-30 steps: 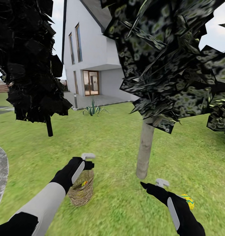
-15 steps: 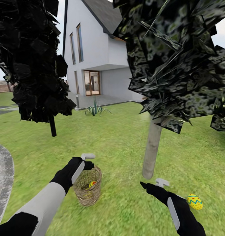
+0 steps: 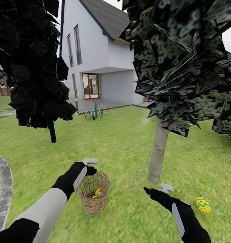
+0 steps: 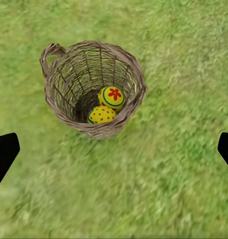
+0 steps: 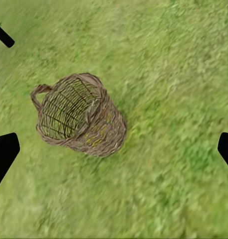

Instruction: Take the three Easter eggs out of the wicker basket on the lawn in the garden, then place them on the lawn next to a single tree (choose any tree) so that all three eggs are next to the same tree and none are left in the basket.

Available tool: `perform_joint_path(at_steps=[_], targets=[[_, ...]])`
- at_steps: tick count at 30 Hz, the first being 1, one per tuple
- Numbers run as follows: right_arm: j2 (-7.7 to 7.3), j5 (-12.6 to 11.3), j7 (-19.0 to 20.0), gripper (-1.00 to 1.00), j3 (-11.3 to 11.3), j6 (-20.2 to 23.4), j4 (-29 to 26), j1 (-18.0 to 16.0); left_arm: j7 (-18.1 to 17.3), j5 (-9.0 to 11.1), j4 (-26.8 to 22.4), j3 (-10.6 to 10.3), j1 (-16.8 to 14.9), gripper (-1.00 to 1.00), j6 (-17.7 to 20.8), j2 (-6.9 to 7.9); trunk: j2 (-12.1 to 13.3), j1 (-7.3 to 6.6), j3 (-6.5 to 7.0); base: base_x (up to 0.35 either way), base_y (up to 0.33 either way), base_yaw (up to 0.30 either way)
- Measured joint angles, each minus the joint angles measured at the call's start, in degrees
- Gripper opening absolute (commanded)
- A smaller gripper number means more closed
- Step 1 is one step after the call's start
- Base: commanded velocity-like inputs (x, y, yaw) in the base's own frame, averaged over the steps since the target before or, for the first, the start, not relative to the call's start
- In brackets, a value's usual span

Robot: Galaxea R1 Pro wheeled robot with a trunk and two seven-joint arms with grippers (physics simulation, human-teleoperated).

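Note:
The wicker basket (image 3: 92,194) stands upright on the lawn (image 3: 122,148), just below my left gripper (image 3: 89,163). In the left wrist view the basket (image 4: 61,97) holds two yellow eggs, one with a red flower (image 4: 112,96) and one with red dots (image 4: 101,115). A third egg (image 3: 202,205), with blue zigzags, lies on the grass right of the tree's pale trunk (image 3: 158,152). My right gripper (image 3: 165,188) hovers between basket and egg, and sees the basket (image 5: 79,117) from the side. Both grippers (image 4: 114,152) (image 5: 114,152) are open and hold nothing.
A tree with a thin black trunk (image 3: 52,131) stands at the left, and a grey paved patch (image 3: 0,189) lies at the left edge. Behind are the white house (image 3: 98,67) and a spiky plant (image 3: 95,114). Dark leaves (image 3: 182,60) hang overhead.
The camera has moved, so the basket, the tree and the lawn egg sit further right in the picture. Both arms keep the same pose, grippers still open.

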Motion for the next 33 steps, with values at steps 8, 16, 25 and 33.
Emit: perform_joint_path(at_steps=[8, 16, 25, 33], targets=[[0.03, 0.0, 0.0, 1.0, 0.0, 0.0, 0.0, 0.0, 0.0, 0.0, 0.1, 0.0, 0.0, 1.0, 0.0, 0.0, 0.0, -0.01, 0.51, 0.181, 0.255, -0.192], [0.0, 0.0, 0.0, 1.0, 0.0, 0.0, 0.0, 0.0, 0.0, -0.1, 0.1, 0.1, 0.0, 1.0, 0.0, 0.0, 0.0, -0.01, 1.04, 0.178, 0.261, -0.194], [0.01, 0.0, 0.0, 1.0, 0.0, 0.0, 0.0, 0.0, -0.1, -0.3, 0.1, 0.1, -0.1, 1.0, 0.0, 0.0, 0.0, 0.0, 1.62, 0.113, 0.292, -0.194], [0.02, 0.0, 0.0, 1.0, 0.0, 0.0, 0.0, 0.0, -0.1, -0.4, 0.2, 0.3, -0.1, 1.0, 0.5, 0.02, 0.0, 0.0, 2.03, 0.091, 0.304, -0.133]])
